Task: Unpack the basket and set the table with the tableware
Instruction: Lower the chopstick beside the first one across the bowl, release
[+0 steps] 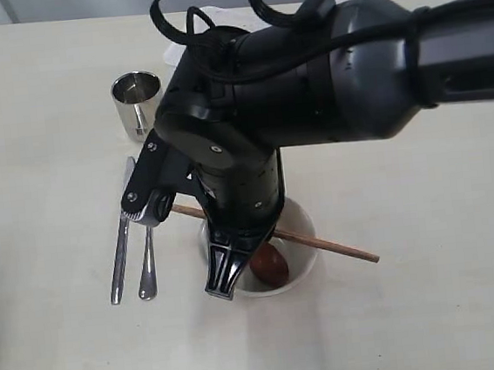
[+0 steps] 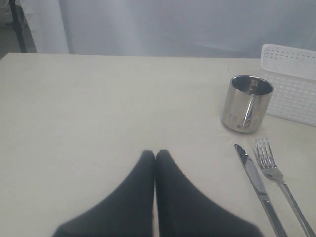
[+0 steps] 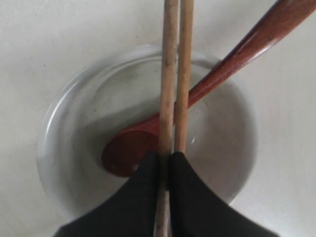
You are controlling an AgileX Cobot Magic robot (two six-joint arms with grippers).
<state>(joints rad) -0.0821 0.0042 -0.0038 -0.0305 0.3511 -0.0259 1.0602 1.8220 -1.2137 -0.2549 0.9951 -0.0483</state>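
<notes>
Closest to the lens, the right gripper (image 3: 165,160) points down over the bowl (image 3: 64,113). Its dark jaws are pinched almost together on the pair of wooden chopsticks (image 3: 169,74). One stick clearly runs between the jaws. The other lies tight beside it, and whether it is clamped too is hard to tell.

The sticks are held level and cross above the bowl, probably so they can be laid across its rim. Whether they touch the rim yet is unclear.

Beneath them the reddish-brown spoon (image 3: 129,153) sits with its scoop in the bottom of the bowl and its handle leaning out over the edge, a stable resting place. The bowl stands on the pale table (image 1: 434,307).

Just beside the bowl, the knife (image 2: 256,182) and fork (image 2: 276,175) lie side by side, close and roughly parallel, as in a place setting. Beyond them the steel cup (image 2: 247,103) stands upright.

The left gripper (image 2: 155,154) is held nearly level, well above bare tabletop, its jaws pressed together on nothing, apparently waiting.

Farthest back, near the cup, is the white basket (image 2: 291,84). It is cut off by the frame in the left wrist view and mostly hidden behind the arm in the exterior view, so its contents cannot be seen. No small plate is visible anywhere. The arm also covers part of the chopsticks.
</notes>
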